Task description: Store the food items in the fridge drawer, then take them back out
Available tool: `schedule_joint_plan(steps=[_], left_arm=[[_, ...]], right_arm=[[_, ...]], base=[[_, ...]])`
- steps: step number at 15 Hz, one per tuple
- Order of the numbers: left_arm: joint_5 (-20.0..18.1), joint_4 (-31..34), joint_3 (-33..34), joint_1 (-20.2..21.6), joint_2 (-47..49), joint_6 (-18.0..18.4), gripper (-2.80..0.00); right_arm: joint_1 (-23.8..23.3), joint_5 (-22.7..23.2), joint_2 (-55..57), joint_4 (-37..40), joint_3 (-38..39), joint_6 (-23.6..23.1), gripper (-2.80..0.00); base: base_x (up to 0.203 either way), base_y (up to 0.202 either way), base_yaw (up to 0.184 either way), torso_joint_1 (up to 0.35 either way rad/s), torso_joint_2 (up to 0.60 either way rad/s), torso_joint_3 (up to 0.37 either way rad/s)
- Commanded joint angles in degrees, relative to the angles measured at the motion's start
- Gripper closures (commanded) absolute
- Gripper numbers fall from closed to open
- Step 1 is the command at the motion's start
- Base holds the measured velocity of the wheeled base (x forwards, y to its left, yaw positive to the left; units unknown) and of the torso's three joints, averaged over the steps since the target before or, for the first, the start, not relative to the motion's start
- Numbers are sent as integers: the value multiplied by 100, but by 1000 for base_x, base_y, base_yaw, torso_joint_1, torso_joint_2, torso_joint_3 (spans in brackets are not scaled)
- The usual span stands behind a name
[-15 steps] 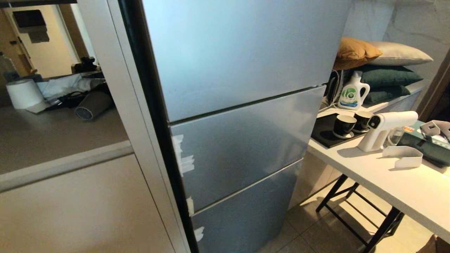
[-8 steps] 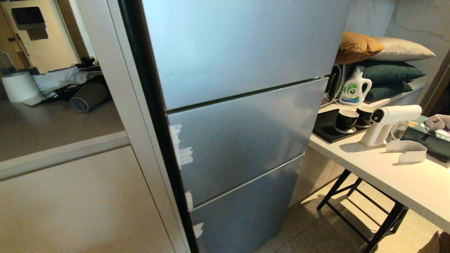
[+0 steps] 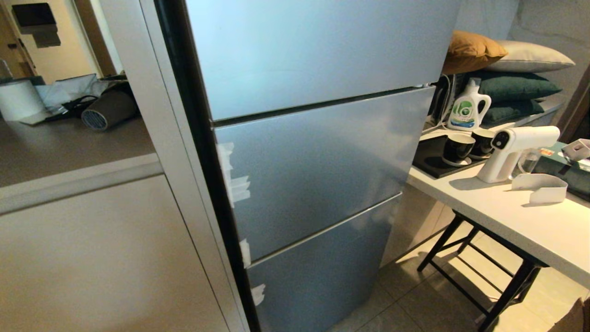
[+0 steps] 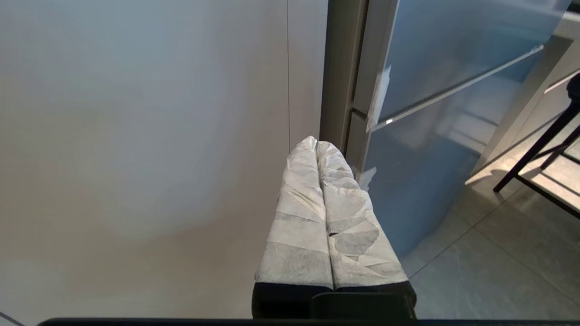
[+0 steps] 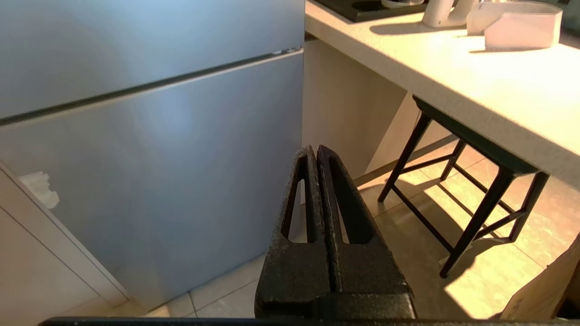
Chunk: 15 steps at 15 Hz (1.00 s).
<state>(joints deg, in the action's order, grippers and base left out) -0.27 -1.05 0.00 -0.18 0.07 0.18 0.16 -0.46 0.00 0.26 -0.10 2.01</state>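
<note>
White paper-like wrapping covers the two fingers of the left gripper (image 4: 317, 144), which are pressed flat together with nothing between them; it hangs in the air before the seam where a beige cabinet door (image 4: 145, 136) meets the fridge's left edge. Bare black and cut out in the middle, the fingers of the right gripper (image 5: 316, 150) are likewise closed tight on nothing, hanging before the fridge's lower right corner above the tiled floor (image 5: 408, 271). Neither gripper shows in the head view. Straight ahead stands the silver-grey fridge: a tall upper door (image 3: 313, 46), a middle panel (image 3: 318, 170) below it, and a bottom panel (image 3: 318, 272) under that, all shut, so whichever one fronts the fridge drawer keeps it closed and out of sight. Strips of white tape (image 3: 237, 189) cling to the left edges of the two lower panels. No potato or pepper shows in any view. To the right a white-topped table (image 3: 516, 226) on black legs carries a white spray gun (image 3: 511, 150), two dark cups (image 3: 461, 148) on a black tray, and a white curved plastic piece (image 3: 541, 188). Behind it sit a detergent bottle (image 3: 468, 108) and stacked cushions (image 3: 511, 69). Left of the fridge, a counter (image 3: 69, 147) above the beige cabinet holds a paper roll (image 3: 18, 99) and a grey cylindrical appliance (image 3: 108, 110).
</note>
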Motion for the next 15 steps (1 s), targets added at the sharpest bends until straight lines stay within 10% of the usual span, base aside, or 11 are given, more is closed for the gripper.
schedule_joint_plan(steps=[1,5,8,15], left_arm=[[0,-1,54,1,1,-1,0],[-10,-93,-75,1,1,-24,0],[-327,-168,-1391,-14,528,-345,0],[-1754,-1581,-2344,-684,5077,-1700,0]], right_arm=[[2,2,9,1,1,1,0],[2,2,9,1,1,1,0],[2,2,9,1,1,1,0],[2,2,9,1,1,-25,0]], base=[[0,0,0,-143,378,231],[0,0,0,-144,377,232],[0,0,0,-35,102,65],[0,0,0,-2,4,3]])
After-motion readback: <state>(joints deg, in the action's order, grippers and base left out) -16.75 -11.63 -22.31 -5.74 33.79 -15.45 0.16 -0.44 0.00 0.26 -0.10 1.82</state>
